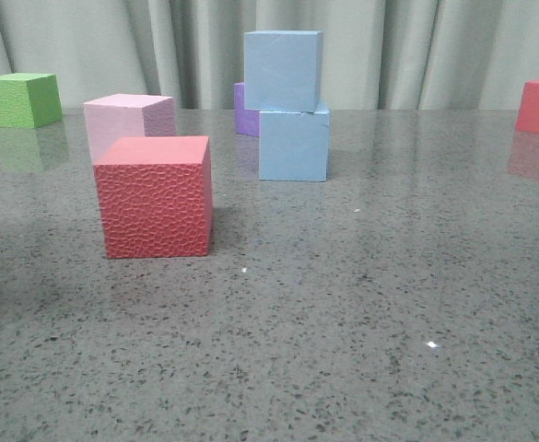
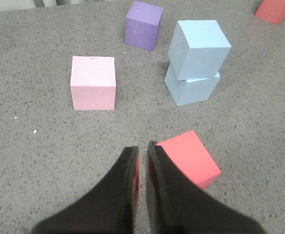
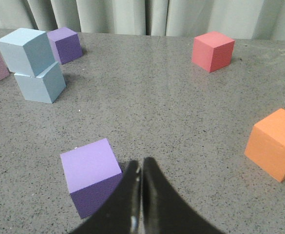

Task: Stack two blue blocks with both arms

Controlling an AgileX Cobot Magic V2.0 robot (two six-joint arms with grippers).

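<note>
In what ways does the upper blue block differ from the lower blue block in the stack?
The upper blue block rests on the lower blue block, which stands on the table. The upper one sits shifted toward the robot's left, overhanging the lower one. In the left wrist view, the upper is also twisted against the lower. Both are pale blue, smooth cubes of similar size.

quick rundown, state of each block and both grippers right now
upper blue block: stacked on the lower one, twisted slightly off square
lower blue block: flat on the table, carrying the upper
red textured cube: on the table, free
pink cube: on the table, free
left gripper: shut, empty
right gripper: shut, empty
</note>
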